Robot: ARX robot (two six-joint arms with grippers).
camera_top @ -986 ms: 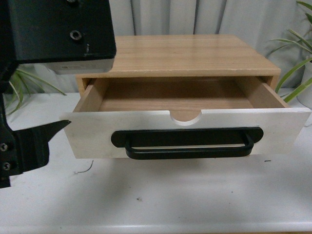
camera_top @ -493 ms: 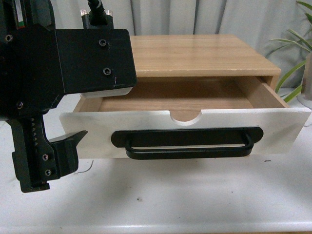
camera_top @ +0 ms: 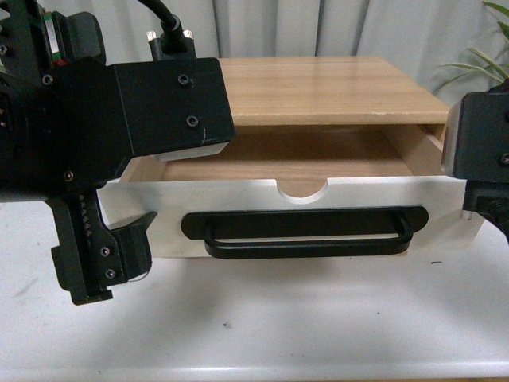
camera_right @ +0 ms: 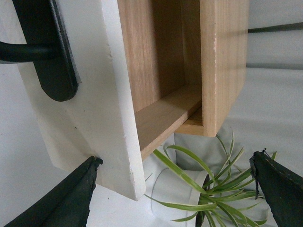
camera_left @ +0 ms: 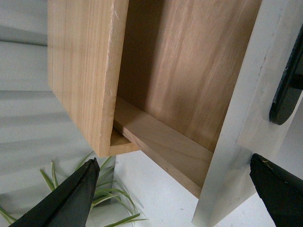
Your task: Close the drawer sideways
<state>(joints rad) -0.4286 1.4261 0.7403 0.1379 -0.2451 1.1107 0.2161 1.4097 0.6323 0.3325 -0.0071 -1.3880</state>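
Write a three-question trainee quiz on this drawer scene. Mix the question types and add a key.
1. True or false: the drawer is fully shut.
2. Which describes the handle?
A. a long black bar
B. a round brass knob
C. a red strap
3. Fill in the blank: the left gripper and the right gripper each have their fingers ____, with one end of the drawer's front between them.

Key: 1 false; 2 A; 3 open
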